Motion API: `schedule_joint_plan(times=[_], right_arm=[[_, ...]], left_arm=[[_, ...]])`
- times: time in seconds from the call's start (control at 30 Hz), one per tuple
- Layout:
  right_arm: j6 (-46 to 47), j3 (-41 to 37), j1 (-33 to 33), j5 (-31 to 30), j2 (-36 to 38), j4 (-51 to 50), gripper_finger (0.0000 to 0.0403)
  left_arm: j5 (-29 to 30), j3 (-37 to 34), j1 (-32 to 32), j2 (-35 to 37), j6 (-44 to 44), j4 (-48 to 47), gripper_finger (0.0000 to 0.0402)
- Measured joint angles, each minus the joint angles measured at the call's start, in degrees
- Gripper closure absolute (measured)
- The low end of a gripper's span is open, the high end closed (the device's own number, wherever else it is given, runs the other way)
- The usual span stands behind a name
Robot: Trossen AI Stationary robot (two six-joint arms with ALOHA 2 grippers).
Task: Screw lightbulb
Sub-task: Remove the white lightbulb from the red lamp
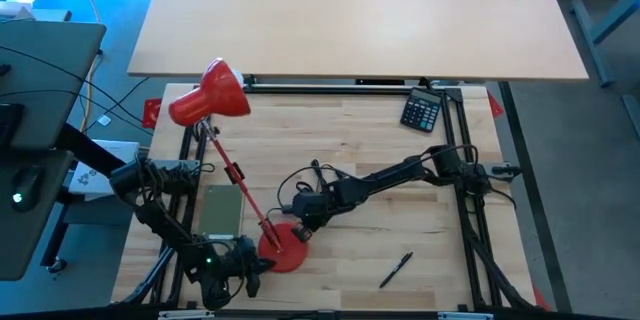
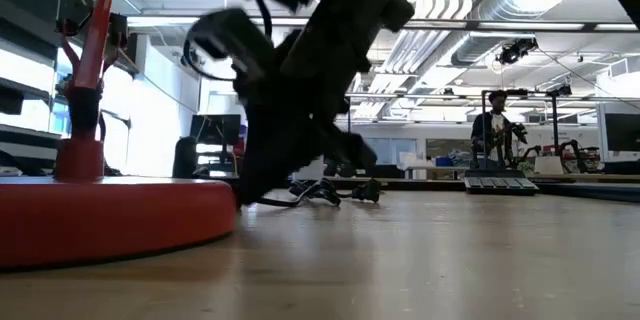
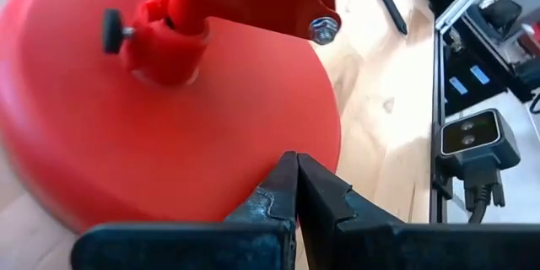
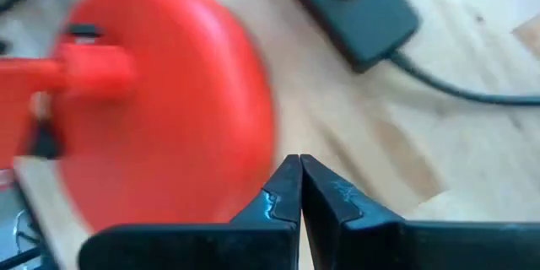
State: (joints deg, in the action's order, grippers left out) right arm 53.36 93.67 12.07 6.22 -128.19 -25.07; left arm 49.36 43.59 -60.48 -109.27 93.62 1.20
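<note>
We see a bulb in the lamp's shade. Both grippers, left (image 3: 297, 187) and right (image 4: 299, 187), are closed empty by the lamp base (image 1: 284, 250). We'd judge glass fragile: grip gently around its widest part.

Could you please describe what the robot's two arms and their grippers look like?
Both arms are black jointed links with loose black cables. The left arm shows a small green light. The left gripper and right gripper each have two dark, pointed fingers with notched inner edges.

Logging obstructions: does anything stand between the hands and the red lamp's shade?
Nothing visible does. The left hand and right hand sit shut, empty, at the lamp base; only the lamp's own arm runs to the shade. A lightbulb shows in the shade in the high view.
</note>
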Motion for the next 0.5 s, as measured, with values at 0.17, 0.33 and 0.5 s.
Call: schedule_joint_plan(times=[0.17, 0.33, 0.5], right_arm=[[-2.3, 0.1, 0.0, -0.3, 0.8, -3.7, 0.0403], [-3.9, 0.2, -0.1, -0.8, 1.8, -4.5, 0.0403], [-5.7, 0.2, -0.1, -1.6, 2.3, -6.4, 0.0403]], left_arm=[[3.0, 0.0, -2.6, 0.8, 7.7, -8.5, 0.0402], [3.6, -0.1, -4.7, 3.6, 14.2, -23.8, 0.0401], [3.7, -0.3, -5.4, 4.6, 16.9, -32.7, 0.0402]])
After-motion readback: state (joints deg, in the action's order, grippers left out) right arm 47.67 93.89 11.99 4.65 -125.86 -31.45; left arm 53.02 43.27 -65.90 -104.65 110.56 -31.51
